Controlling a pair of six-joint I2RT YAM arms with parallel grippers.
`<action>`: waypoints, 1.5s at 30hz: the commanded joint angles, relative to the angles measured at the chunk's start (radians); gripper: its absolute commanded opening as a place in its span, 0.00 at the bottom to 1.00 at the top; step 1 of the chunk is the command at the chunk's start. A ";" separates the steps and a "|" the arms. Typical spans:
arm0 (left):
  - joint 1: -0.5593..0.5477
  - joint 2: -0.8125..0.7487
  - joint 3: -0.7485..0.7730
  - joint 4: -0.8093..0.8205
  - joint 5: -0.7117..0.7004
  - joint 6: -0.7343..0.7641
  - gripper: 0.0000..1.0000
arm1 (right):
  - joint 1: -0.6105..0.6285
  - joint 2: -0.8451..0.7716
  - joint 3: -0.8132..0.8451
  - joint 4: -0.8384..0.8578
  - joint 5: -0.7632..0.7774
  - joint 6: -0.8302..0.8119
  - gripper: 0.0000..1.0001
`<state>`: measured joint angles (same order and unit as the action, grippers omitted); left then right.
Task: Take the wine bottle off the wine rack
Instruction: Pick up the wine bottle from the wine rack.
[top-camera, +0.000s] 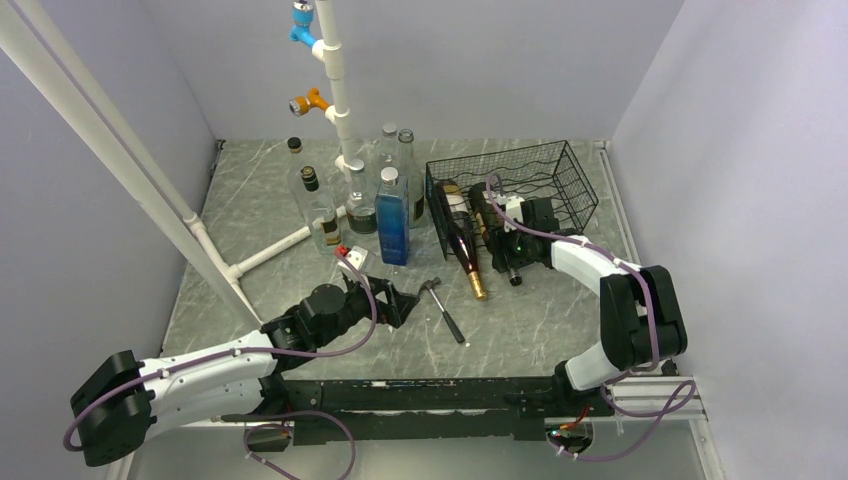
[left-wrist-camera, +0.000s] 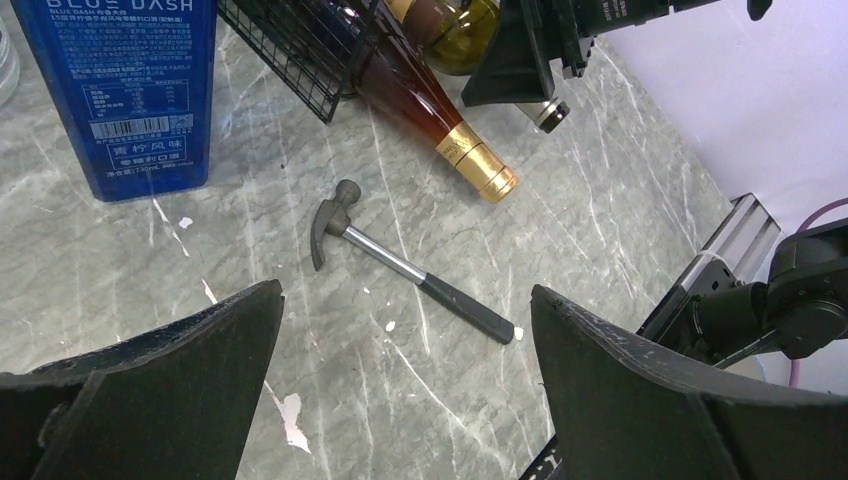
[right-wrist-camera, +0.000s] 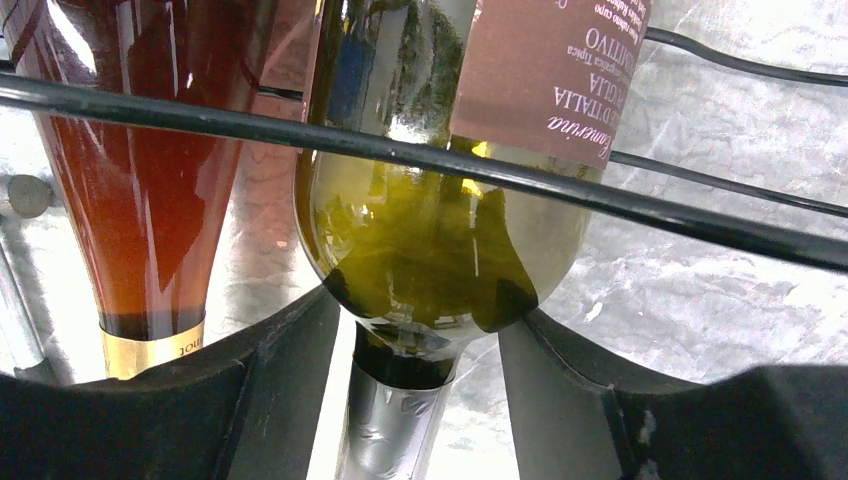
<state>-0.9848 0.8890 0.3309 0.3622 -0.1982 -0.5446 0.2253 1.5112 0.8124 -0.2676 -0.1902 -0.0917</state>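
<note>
1. At the open front of the black wire-mesh wine rack (top-camera: 560, 175), you had the green glass wine bottle (right-wrist-camera: 430, 230) lying on its side in a wavy tier. Its base sat deep inside and its neck poked out towards the arms.
2. Just beside it on the left lay an amber glass bottle with a gold foil neck (top-camera: 464, 250), roughly parallel.
3. Your right gripper (right-wrist-camera: 415, 340) came down over the neck from above, one finger either side. Slivers of table showed between fingers and neck (so I judged it unclamped).
4. The bottle's long axis ran front to back, crosswise to that gripper's reach, so the pull should go straight back along it.
5. Your left gripper (left-wrist-camera: 405, 300) hung spread wide and empty over the grey marbled table (left-wrist-camera: 600, 200), above a small steel-shafted hammer (left-wrist-camera: 400, 265). It was well apart from the rack, so the right arm was nearer.
</note>
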 joint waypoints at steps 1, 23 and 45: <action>0.006 -0.012 -0.002 0.053 -0.009 -0.021 0.99 | 0.003 0.005 0.033 0.050 0.003 0.018 0.61; 0.006 -0.007 -0.005 0.060 -0.004 -0.029 0.99 | 0.003 0.051 0.035 0.051 0.024 0.042 0.56; 0.006 -0.028 0.001 0.029 -0.013 -0.018 0.99 | -0.007 -0.070 0.019 -0.030 -0.016 0.002 0.03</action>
<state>-0.9829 0.8719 0.3302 0.3756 -0.2008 -0.5621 0.2150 1.5166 0.8131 -0.3031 -0.1600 -0.0490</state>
